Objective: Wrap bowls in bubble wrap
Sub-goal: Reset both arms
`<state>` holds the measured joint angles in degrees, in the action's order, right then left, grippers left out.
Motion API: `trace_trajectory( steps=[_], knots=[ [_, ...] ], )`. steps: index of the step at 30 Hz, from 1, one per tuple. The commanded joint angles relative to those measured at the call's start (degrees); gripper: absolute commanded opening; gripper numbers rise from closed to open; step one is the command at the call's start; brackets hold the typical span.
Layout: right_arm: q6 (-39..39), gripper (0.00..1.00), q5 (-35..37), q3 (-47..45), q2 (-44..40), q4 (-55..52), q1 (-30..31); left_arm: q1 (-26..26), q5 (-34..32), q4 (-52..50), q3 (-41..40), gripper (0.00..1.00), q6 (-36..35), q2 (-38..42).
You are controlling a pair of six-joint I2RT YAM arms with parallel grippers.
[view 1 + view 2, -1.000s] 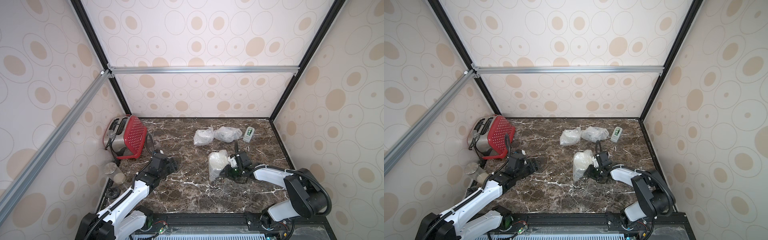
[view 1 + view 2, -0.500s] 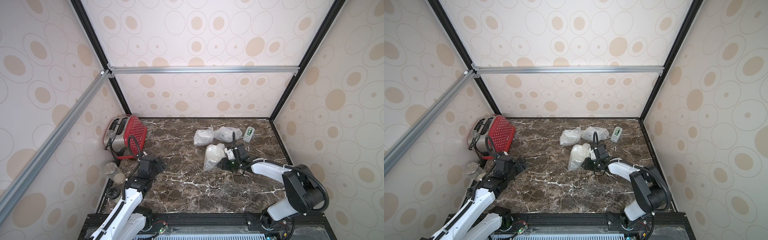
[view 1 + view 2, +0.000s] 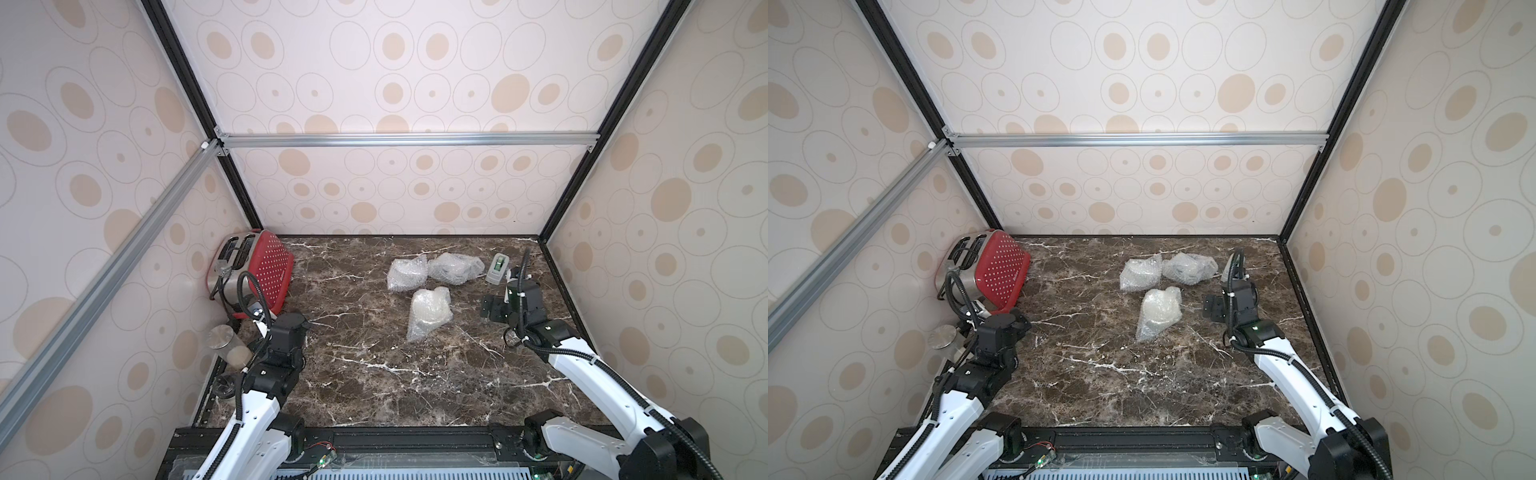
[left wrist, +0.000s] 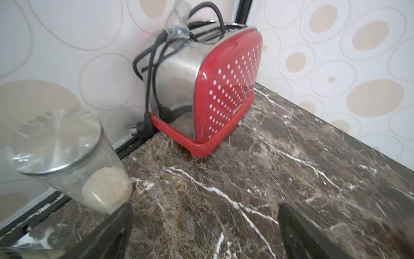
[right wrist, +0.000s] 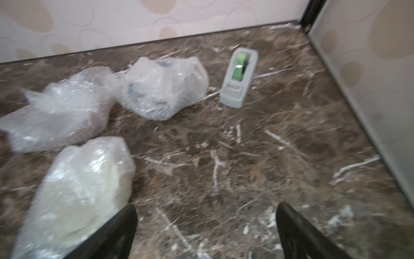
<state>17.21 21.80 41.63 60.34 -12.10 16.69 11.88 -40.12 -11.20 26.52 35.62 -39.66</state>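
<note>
Three cloudy bubble wrap bundles lie on the marble table: a near one [image 3: 429, 312] [image 3: 1158, 311] [image 5: 83, 190] and two behind it, a left one [image 3: 407, 272] [image 5: 58, 112] and a right one [image 3: 456, 268] [image 5: 165, 87]. The bowls are inside the wrap. Only a cream-white shape shows through the near bundle and dark patches through the back right one. My right gripper [image 5: 206, 205] [image 3: 492, 309] stands open and empty, just right of the near bundle and apart from it. My left gripper [image 4: 206, 205] [image 3: 297, 328] is open and empty over bare marble, facing the toaster.
A red toaster [image 3: 257, 270] [image 4: 224, 94] with a coiled cord stands in the back left corner. A glass jar with a metal lid [image 3: 226, 345] [image 4: 67, 157] stands by the left wall. A grey tape dispenser [image 3: 498, 269] [image 5: 238, 78] sits near the right wall.
My right gripper let go of the near bundle, opened wide and drew back to the right. The bundle shifted toward the back. My left arm pulled back toward the toaster corner and opened fully.
</note>
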Motion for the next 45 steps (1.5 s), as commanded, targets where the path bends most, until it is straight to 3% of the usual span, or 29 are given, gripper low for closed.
trace_trajectory(
  steps=[1,4,6,12,16,18,23,28,32,45],
  knots=[
    [-5.2,0.99,15.2,-7.0,-1.0,11.7,-2.0,-0.5,-9.4,10.0,-4.4,0.99,-7.9,0.8],
    [-7.4,0.99,14.5,-12.8,-0.1,21.8,-6.0,-0.5,-8.4,22.7,-9.7,0.99,-16.0,0.1],
    [-6.0,1.00,10.9,-15.6,1.9,27.4,-9.5,-0.5,-4.1,29.9,-12.4,0.99,-23.6,-1.5],
    [-10.7,1.00,4.1,-19.8,9.4,41.7,-12.1,-1.3,3.2,41.9,-16.1,0.99,-31.4,-9.8],
    [-12.9,1.00,0.7,-21.8,14.3,51.0,-12.7,-6.3,11.1,50.4,-17.2,0.99,-30.4,-17.3],
    [-13.2,1.00,-1.5,-21.0,14.2,49.3,-12.8,-8.3,14.5,52.6,-16.0,0.99,-29.4,-21.4],
    [-15.2,1.00,-7.3,-21.6,17.3,55.3,-13.0,-8.6,18.0,57.6,-11.4,1.00,-33.9,-31.2],
    [-17.2,1.00,-11.8,-23.2,28.4,69.9,-13.0,-8.8,22.7,61.3,-7.6,0.99,-35.4,-39.2],
    [-16.8,1.00,-12.2,-17.9,27.5,58.1,-13.1,-9.2,25.9,66.4,-6.2,0.99,-36.5,-47.4],
    [-16.9,1.00,-12.5,-17.7,27.8,58.2,-13.2,-10.0,27.4,64.0,-4.7,0.99,-36.0,-48.4]
  ],
)
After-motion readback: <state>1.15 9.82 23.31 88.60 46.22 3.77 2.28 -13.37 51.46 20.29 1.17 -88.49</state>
